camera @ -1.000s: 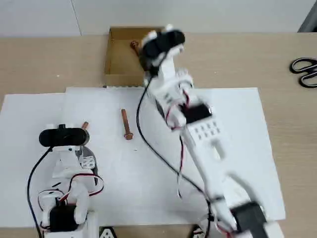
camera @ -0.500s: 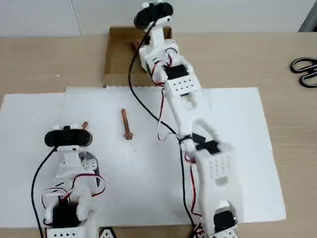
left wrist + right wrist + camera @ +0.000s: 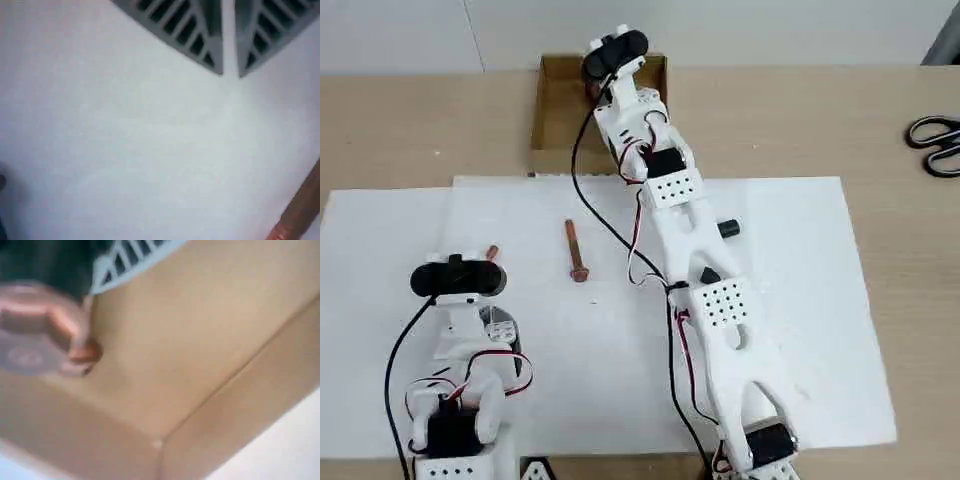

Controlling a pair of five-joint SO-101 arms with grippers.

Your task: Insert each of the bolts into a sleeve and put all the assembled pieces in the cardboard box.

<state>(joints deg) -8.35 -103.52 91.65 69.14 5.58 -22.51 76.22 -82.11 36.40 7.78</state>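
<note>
My right arm stretches across the paper to the cardboard box (image 3: 555,115) at the table's far side, and my right gripper (image 3: 601,86) hangs inside it. In the right wrist view that gripper (image 3: 70,315) is shut on a copper bolt piece (image 3: 35,337), seen end-on just above the box floor (image 3: 210,340). A loose copper bolt (image 3: 576,250) lies on the white paper (image 3: 800,230). My left gripper (image 3: 468,258) rests near the paper's left side, shut and empty (image 3: 229,55). Beside it lies a short copper piece (image 3: 492,252), whose end (image 3: 300,210) shows in the left wrist view.
Black scissors (image 3: 935,145) lie at the far right of the wooden table. The right arm's long body and its cables cross the paper's middle diagonally. The box walls stand close around the right gripper.
The right arm has stretched out farther and carried its gripper with the copper piece left and down into the box. The left arm has barely shifted.
</note>
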